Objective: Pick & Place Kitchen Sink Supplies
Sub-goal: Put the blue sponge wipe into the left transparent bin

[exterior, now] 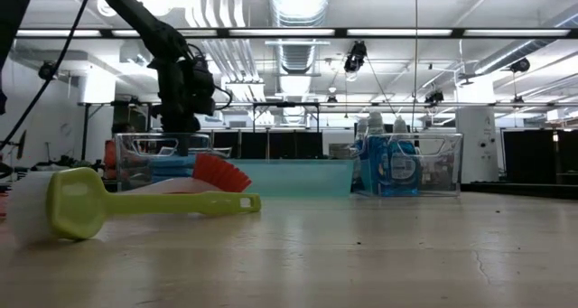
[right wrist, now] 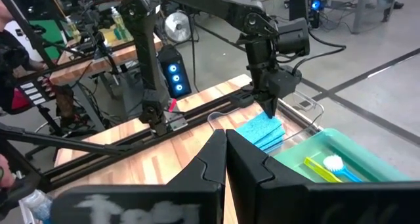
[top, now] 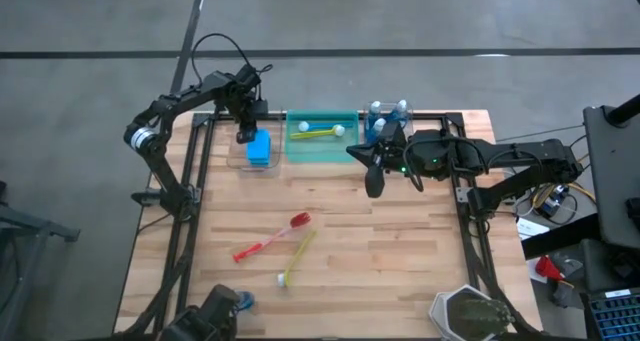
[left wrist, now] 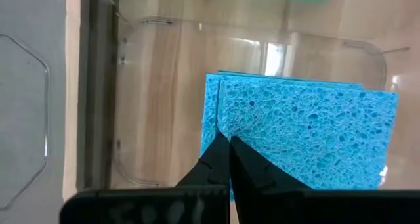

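The blue sponges [top: 260, 147] sit as a small stack of flat rectangles inside the clear bin [top: 236, 159], in the upper left-centre of the high view. Close up in the left wrist view their surface is bright turquoise and coarsely pored, with two layers slightly offset at one corner. Just right of that bin, the green bin [top: 322, 149] holds a yellow-handled brush [top: 318, 133] with a white head and a blue-handled brush [top: 316, 126] lying beside it. Further right, a second clear bin [top: 373, 114] holds the clear bottles of blue liquid [top: 388, 119] with white caps; in the low view they stand upright, labels facing the camera.

On the bare wooden table [top: 400, 251], lower centre of the high view, lie a red brush [top: 272, 237] and a yellow brush [top: 297, 259], their handles angled towards each other and the red bristle head pointing to the upper right. In the low view the yellow brush lies in the foreground with the red bristles behind it.

The left gripper [top: 246, 133] hangs directly over the sponges, its fingers pressed together with nothing between them. The right gripper [top: 373, 185] hovers above the table just below the bottle bin, likewise clenched and empty.
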